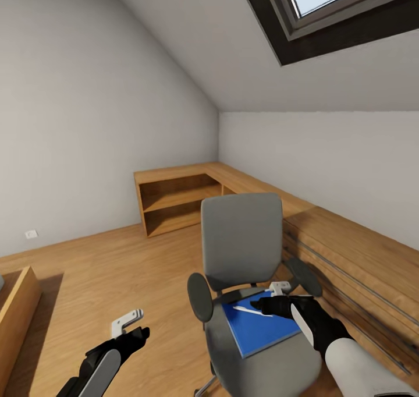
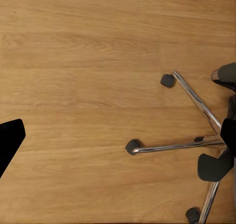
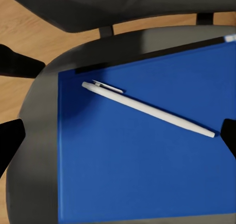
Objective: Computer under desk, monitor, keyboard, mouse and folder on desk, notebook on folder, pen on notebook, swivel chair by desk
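- While the right tool [image 1: 278, 295] hangs just above the blue folder [image 1: 263, 326], its fingers stand spread with nothing between them; the dark tips in the right wrist view sit wide apart at either edge of the frame.
- Over bare wooden floor [image 1: 116, 269] beside the chair, the left tool [image 1: 129, 322] holds nothing; I cannot tell from these views how its fingers are set.
- Lying flat on the grey seat of the swivel chair [image 1: 241, 240], the folder covers only part of the cushion, and a slim white pen [image 3: 147, 109] rests slantwise across its top.
- Judging by its look, the folder is thin, light and fairly stiff, with a smooth cover that may slip; flush on the seat, it offers no edge to pinch from above.
- A likely hold is at an edge near the seat front, once it is slid out to overhang.
- The pen is light and round and could roll off if the folder tilts, so taking it off first seems safer.
- Beyond the chair, a low wooden shelf unit [image 1: 174, 202] runs along the walls under a skylight [image 1: 337, 7].
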Motion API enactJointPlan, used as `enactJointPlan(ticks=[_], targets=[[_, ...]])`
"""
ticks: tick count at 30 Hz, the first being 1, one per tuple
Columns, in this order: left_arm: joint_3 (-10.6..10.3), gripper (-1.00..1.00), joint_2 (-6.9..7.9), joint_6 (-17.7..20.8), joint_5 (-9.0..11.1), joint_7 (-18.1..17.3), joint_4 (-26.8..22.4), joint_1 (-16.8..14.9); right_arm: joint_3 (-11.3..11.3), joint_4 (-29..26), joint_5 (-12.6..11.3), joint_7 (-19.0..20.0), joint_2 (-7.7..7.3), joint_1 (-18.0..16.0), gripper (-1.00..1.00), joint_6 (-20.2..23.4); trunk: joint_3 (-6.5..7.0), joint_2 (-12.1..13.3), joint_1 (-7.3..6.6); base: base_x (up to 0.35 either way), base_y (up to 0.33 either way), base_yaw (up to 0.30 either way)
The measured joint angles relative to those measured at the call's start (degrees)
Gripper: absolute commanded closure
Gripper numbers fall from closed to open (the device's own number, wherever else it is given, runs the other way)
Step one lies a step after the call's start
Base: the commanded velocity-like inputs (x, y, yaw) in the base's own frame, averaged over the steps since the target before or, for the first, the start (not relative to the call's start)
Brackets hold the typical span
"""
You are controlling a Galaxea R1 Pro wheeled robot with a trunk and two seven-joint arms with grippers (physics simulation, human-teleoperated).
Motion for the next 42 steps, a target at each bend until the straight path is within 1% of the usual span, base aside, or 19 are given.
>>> enactJointPlan(ticks=[12,15,27,35,42], targets=[[-0.42,-1.00,0.00,0.00,0.00,0.03,-0.12,0.00,-0.02,0.07,0.06,0.01,0.02,0.00,-1.00,-0.72,-2.16,-4.81,2.64,0.000,0.000,0.000],[-0.47,-1.00,0.08,-0.01,0.00,0.10,-1.10,0.00,-0.09,0.07,0.07,0.05,-0.14,0.00,-1.00,-0.80,-2.69,-6.02,3.30,0.000,0.000,0.000],[-0.51,-1.00,0.09,0.00,0.00,0.18,-1.15,0.00,-0.11,0.05,0.07,0.08,-0.44,0.00,-1.00,-0.87,-4.85,-10.83,5.93,0.000,0.000,0.000],[-0.47,-1.00,0.09,-0.01,0.00,0.24,-1.08,0.00,-0.06,0.94,0.09,-0.02,-0.59,0.00,-1.00,-3.18,-6.29,-14.04,7.69,0.000,0.000,0.000],[-0.44,-1.00,0.18,-0.30,-0.01,-0.05,-1.18,-0.05,-0.05,1.52,0.07,-0.08,-0.60,0.00,-1.00,-3.58,-6.29,-14.06,7.70,0.000,0.000,0.000]])
